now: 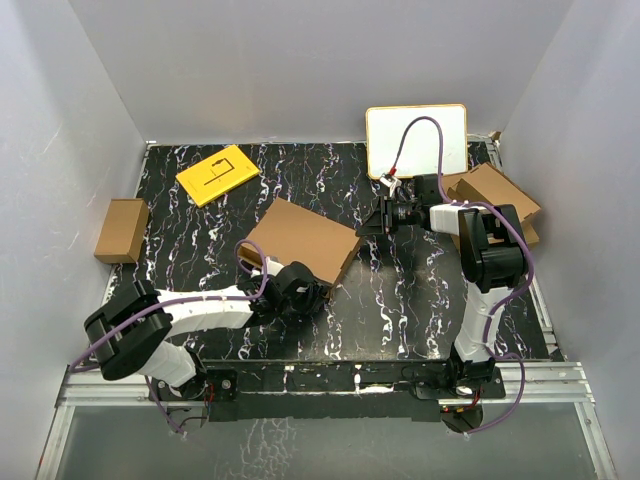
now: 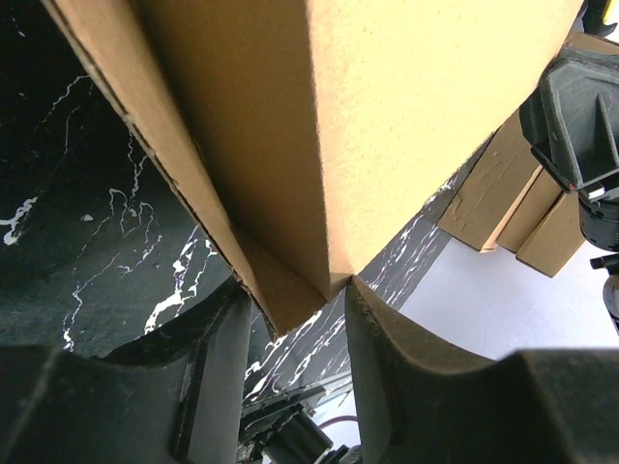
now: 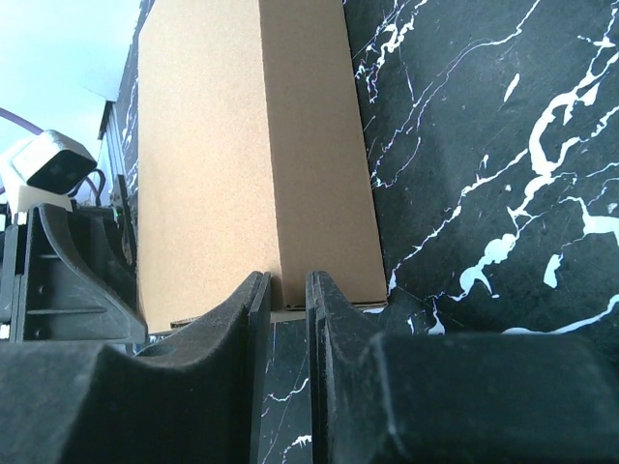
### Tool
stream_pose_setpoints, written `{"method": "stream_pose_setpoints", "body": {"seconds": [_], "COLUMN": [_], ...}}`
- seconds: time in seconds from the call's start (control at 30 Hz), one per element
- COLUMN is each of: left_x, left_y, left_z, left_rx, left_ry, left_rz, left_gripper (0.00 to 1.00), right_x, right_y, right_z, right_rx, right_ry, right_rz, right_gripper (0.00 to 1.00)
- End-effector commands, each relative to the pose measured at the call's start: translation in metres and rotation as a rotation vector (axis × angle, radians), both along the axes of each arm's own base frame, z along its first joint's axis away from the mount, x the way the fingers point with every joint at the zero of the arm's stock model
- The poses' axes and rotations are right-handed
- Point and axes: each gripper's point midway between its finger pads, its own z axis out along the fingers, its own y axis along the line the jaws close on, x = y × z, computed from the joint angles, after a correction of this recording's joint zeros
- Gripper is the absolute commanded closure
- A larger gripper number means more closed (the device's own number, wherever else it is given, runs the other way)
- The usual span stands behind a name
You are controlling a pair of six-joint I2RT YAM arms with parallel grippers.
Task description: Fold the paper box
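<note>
Top camera: high at the near edge, facing down over the whole table [image 1: 420, 300]. Left wrist: close under a paper box [image 1: 300, 235] corner. Right wrist: close along its side. Box shared by all.

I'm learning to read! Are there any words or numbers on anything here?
None can be read.
The yellow card has only black lines, no letters.
The white board is blank.
The paper box and the small brown box are plain cardboard with no print showing.
</note>
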Motion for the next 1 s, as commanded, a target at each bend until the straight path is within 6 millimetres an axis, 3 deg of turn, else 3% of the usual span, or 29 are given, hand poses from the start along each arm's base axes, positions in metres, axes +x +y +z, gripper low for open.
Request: {"method": "stream_pose_setpoints", "body": {"seconds": [0.0,0.1,0.3,0.37,0.43,0.6,0.7,0.83,0.9,0.97], "left_x": [0.007,0.005,-0.011,-0.02,-0.032,-0.047,-0.043,-0.031,-0.03,-0.035], "left_y": [-0.01,-0.01,-0.006,-0.002,0.002,0.022,0.044,0.084,0.106,0.125], "left_z": [0.018,0.019,0.034,0.039,0.045,0.063,0.07,0.071,0.062,0.048], "left_rx": [-0.043,-0.037,0.001,0.05,0.088,0.216,0.347,0.472,0.496,0.501], "left_ry": [-0.035,-0.038,-0.095,-0.146,-0.217,-0.381,-0.416,-0.386,-0.335,-0.279], "left_rz": [0.003,-0.012,-0.163,-0.264,-0.391,-0.603,-0.646,-0.603,-0.577,-0.558], "left_gripper": [0.91,0.84,0.5,0.36,0.29,0.24,0.27,0.62,0.76,0.82], "right_x": [-0.006,-0.005,0.0,0.004,0.011,0.02,0.019,0.027,0.035,0.042], "right_y": [0.006,0.006,0.005,0.004,0.001,-0.009,-0.013,-0.014,-0.012,-0.005], "right_z": [-0.03,-0.029,-0.021,-0.013,-0.001,0.033,0.054,0.086,0.098,0.101], "right_rx": [-0.082,-0.08,-0.087,-0.09,-0.095,-0.129,-0.146,-0.179,-0.218,-0.248], "right_ry": [0.027,0.024,-0.005,-0.031,-0.072,-0.198,-0.295,-0.481,-0.608,-0.723], "right_rz": [0.003,0.004,0.026,0.035,0.038,0.04,0.067,0.097,0.118,0.159], "right_gripper": [0.77,0.77,0.67,0.61,0.55,0.43,0.4,0.41,0.42,0.44]}}
